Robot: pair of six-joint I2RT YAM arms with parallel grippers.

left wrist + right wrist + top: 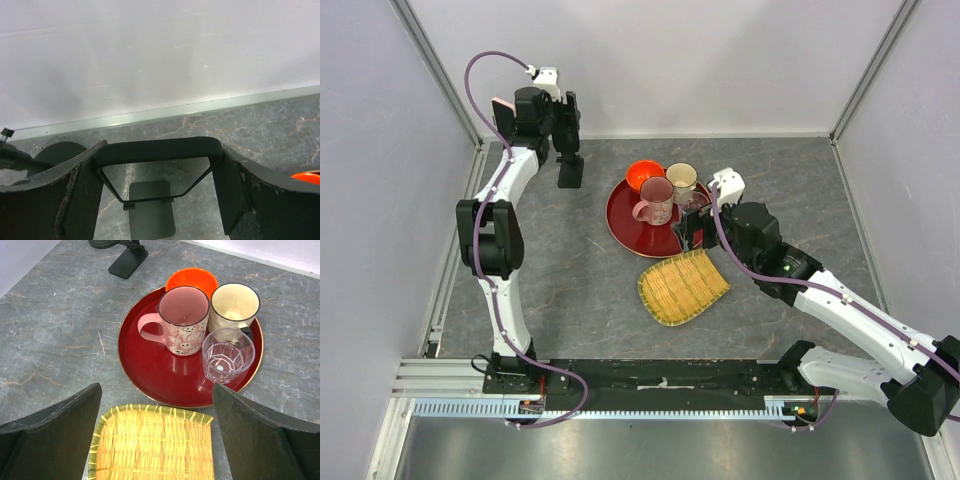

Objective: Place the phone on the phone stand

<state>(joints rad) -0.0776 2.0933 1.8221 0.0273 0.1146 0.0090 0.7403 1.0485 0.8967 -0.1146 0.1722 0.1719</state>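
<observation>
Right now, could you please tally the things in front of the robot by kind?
Mugs: 2
Glass: 1
Bowl: 1
Trays: 2
Stand: 1
Phone: 1
Total: 8

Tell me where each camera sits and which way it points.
Top external: above, behind the arms, looking down on the grey marbled table; both arms show.
Left wrist: on the left arm, facing the white back wall; left gripper clasps a black phone.
Right wrist: on the right arm, looking down at the round red tray; open right gripper frames it.
Shared: top and right wrist both show that tray.
</observation>
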